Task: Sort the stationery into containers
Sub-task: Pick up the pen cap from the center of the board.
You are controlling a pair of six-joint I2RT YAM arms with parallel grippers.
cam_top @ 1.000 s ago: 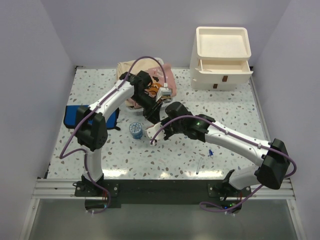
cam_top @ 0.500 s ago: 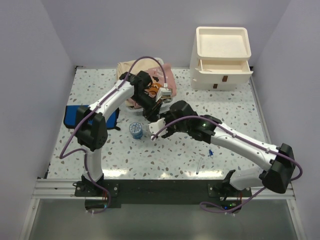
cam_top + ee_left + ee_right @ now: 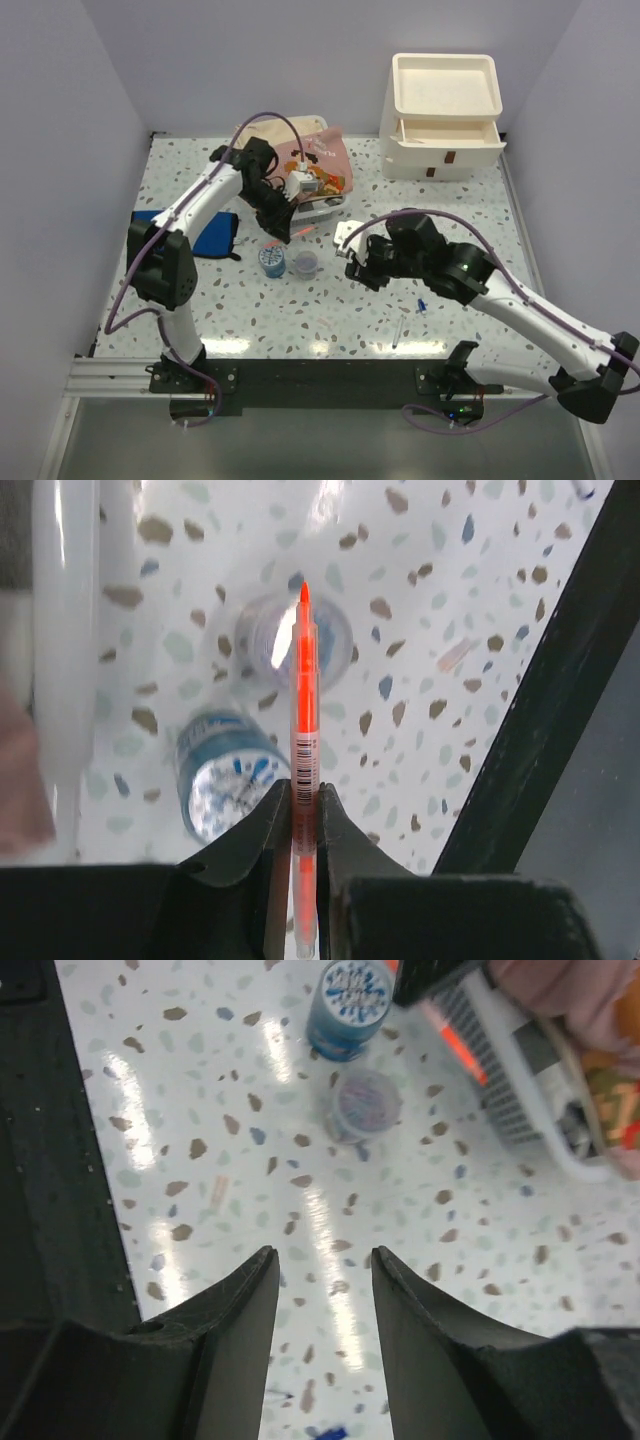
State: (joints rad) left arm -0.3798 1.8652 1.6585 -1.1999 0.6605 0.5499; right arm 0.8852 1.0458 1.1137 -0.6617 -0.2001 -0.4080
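The left gripper pinches an orange pen over the clear cup.
In the left wrist view the pen's tip lines up with the cup. The blue jar sits just beside the cup. The right gripper, fingers spread and empty, hovers near the cup. The cream drawer unit stands well apart from it.

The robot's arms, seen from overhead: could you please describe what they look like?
Both the left arm and the right arm have white links with black joints. A purple cable loops alongside each. In the wrist views, the jaws are dark and tapered.
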